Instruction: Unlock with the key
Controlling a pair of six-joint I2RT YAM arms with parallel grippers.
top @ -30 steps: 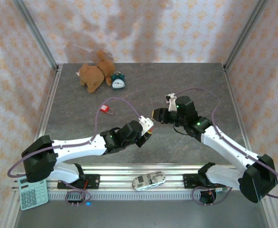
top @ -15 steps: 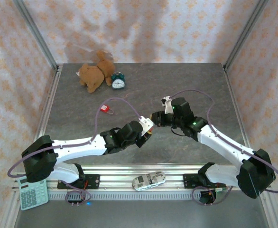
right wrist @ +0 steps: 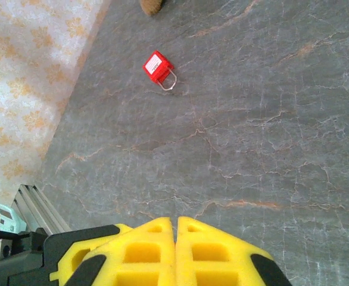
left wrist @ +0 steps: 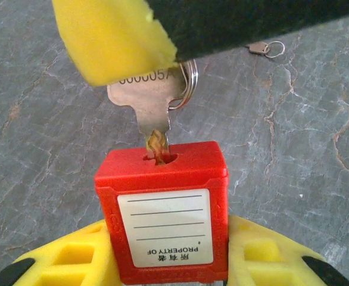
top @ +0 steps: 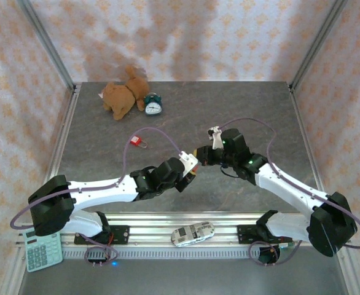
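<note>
Red plastic clads the padlock [left wrist: 162, 202], which stands keyhole-up with its flanks clamped between the yellow fingers of the left gripper [left wrist: 171, 262]. Directly above the padlock, the right gripper [right wrist: 175, 235] has its pads pressed flat together. In the left wrist view one of those pads covers the head of the key [left wrist: 153, 110], so I judge it a pinch on the head.

The key is thin, stiff metal, and its smooth, flat head is likely to slip or twist in a soft pad. The head is still the right place to hold it (the blade must stay free), with the flat faces square against the pads so that a turn carries through. The padlock looks light and rigid, its shell slick, so the grip on its flanks will have to resist that turn.

As for what holds what, the keyway [left wrist: 161, 158] takes most of the blade, and only a short stretch of the blade stands clear above the padlock. A key ring [left wrist: 189, 77] hangs from the head. Beyond the padlock, a spare key [left wrist: 264, 47] and a second padlock [right wrist: 158, 67] lie loose on the table [right wrist: 270, 119].
</note>
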